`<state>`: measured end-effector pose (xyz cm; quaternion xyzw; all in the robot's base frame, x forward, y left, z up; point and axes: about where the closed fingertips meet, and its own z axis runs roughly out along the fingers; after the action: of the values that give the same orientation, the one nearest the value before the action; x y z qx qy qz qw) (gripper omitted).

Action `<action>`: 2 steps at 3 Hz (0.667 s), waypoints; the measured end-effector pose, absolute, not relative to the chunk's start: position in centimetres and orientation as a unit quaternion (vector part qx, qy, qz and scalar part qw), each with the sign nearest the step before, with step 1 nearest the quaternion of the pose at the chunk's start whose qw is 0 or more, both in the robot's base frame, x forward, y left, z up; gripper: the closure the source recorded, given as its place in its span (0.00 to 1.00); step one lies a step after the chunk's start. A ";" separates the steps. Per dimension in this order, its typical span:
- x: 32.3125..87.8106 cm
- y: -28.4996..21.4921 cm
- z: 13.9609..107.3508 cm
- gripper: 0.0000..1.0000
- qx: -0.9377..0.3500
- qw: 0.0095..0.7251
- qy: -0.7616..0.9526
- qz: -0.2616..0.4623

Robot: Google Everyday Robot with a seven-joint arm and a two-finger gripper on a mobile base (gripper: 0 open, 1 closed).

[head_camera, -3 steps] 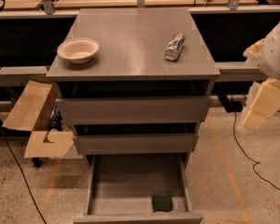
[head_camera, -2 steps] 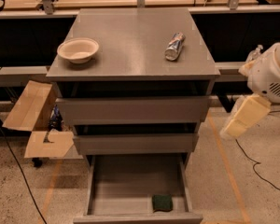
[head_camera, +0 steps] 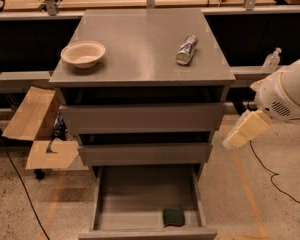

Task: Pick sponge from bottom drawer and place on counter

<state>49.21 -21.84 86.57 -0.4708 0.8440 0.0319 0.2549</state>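
Observation:
The dark green sponge lies in the open bottom drawer, at its front right corner against the front wall. The grey counter tops the cabinet. My arm comes in from the right edge, and my gripper shows as a cream block to the right of the cabinet, level with the two upper drawers. It is well above and to the right of the sponge and touches nothing.
A white bowl stands on the counter's left side and a can lies on its right side. An open cardboard box sits left of the cabinet. Cables lie on the floor at right. Wooden tables run behind.
My arm has swung left and down, bringing the gripper closer to the cabinet's right side. The sponge, bowl and can have not moved.

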 end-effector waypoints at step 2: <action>48.9 -21.1 82.5 0.00 -0.472 0.233 0.849 0.039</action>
<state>48.95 -21.12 82.52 -0.4719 0.8494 0.0388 0.2331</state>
